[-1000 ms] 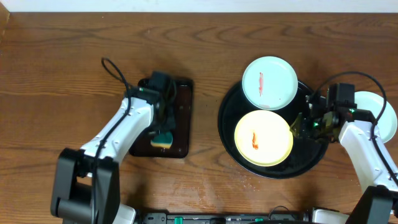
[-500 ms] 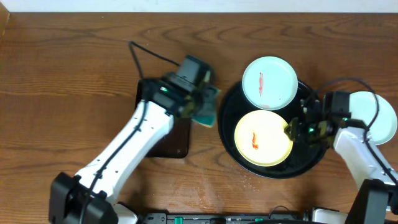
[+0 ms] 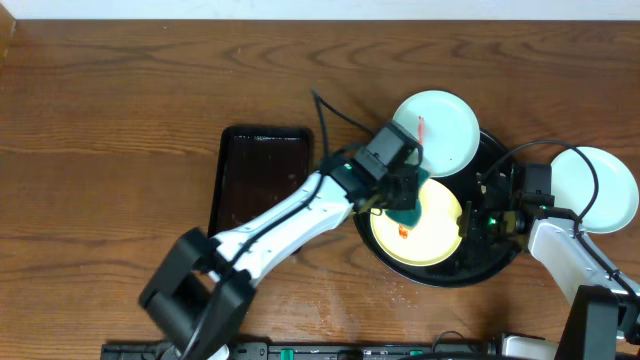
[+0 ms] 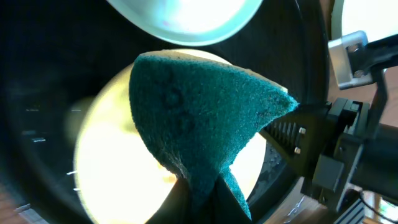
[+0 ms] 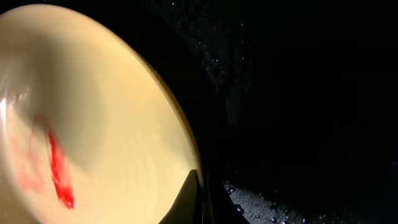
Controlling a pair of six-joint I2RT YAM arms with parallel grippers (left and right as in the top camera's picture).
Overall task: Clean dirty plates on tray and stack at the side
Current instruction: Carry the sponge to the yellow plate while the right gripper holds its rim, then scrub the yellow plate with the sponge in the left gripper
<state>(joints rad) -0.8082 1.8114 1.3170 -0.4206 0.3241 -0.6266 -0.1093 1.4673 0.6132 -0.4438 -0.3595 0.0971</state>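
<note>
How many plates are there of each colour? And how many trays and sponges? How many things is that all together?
Mint-white plates: 2
Yellow plate: 1
Round black tray: 1
Rectangular black tray: 1
Teal sponge: 1
Total: 6

The sponge (image 4: pixel 199 112) is teal, the yellow plate (image 5: pixel 106 124) has a red smear (image 5: pixel 59 171), the tray (image 3: pixel 440 278) is glossy black, and the worktop (image 3: pixel 120 100) is brown wood-grain.

Red-smeared yellow plate (image 3: pixel 440 235) on black tray (image 3: pixel 440 277)
</note>
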